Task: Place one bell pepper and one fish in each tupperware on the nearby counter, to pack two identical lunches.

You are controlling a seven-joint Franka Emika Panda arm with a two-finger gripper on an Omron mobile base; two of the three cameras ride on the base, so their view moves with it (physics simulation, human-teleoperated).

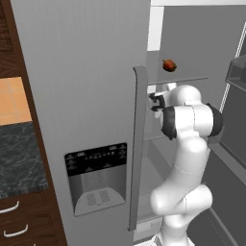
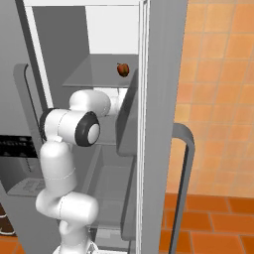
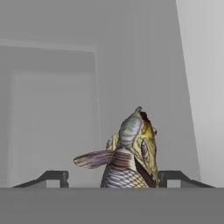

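since the fish [image 3: 131, 157] lies between the end effector [image 3: 113, 177] fingertips inside the fridge [image 1: 86, 96], a grasp looks imminent, though contact is unclear.

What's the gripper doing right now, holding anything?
Gripper: jaws either side of the fish; whether they grip it cannot be told.

The fish's [image 3: 131, 157] lower body is cut off behind the grey band.

A kitchen: open steel fridge [image 1: 86, 96], marbled counter [image 1: 19, 158], wood drawers [image 1: 19, 221].
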